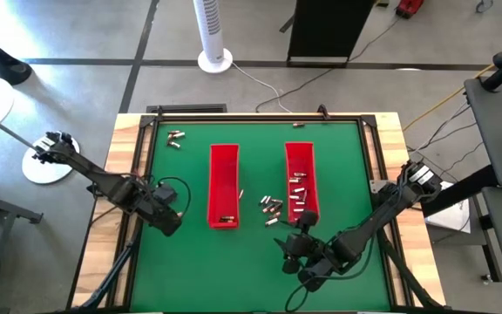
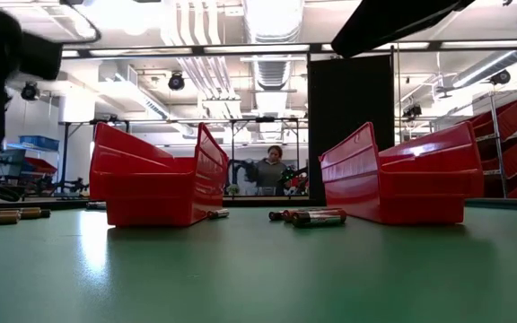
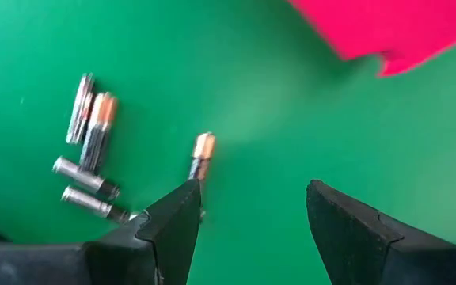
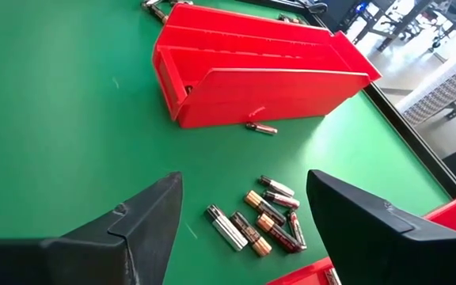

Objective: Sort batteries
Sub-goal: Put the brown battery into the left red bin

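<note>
Right gripper point(image 1: 293, 247) is seen nearest the table's front edge, at about 5 o'clock from table centre, fingers spread wide with nothing between them. A cluster of batteries point(image 1: 272, 208) lies loose on the green mat point(image 1: 338, 174) at 12 o'clock from it, between the two red trays point(image 1: 224, 185); more are seen inside the right tray point(image 1: 301, 179). Left gripper point(image 1: 167, 220) is held at 8 o'clock, jaws apart, empty. A further battery group point(image 1: 175, 138) is noted at the far 11 o'clock corner.
</note>
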`<state>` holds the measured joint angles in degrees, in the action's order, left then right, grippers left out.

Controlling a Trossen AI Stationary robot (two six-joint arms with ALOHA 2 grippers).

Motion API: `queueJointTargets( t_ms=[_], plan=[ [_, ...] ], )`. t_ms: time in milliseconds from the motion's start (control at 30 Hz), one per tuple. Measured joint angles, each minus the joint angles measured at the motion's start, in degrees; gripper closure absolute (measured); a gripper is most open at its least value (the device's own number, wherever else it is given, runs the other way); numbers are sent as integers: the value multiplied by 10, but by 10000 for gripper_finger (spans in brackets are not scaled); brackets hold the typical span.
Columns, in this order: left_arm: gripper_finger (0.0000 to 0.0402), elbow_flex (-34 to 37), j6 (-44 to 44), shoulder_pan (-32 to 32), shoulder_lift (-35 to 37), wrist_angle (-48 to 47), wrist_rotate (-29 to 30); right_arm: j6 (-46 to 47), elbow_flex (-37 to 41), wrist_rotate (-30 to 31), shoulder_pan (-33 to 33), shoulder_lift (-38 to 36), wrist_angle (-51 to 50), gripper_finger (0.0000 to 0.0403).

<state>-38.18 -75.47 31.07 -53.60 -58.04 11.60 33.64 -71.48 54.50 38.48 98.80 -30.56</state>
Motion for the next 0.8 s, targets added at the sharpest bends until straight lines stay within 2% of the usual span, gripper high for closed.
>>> queueJointTargets(
  t_ms=[167, 367, 800],
  plan=[
    [192, 49, -70, 0, 3, 1, -5, 0, 0, 0, 0, 0, 0, 148],
    [192, 66, -97, -1, -4, 23, -2, 0, 0, 0, 0, 0, 0, 151],
    [192, 81, -14, -1, -61, 88, 0, 2, 3, 0, -1, 0, 2, 137]
  ],
)
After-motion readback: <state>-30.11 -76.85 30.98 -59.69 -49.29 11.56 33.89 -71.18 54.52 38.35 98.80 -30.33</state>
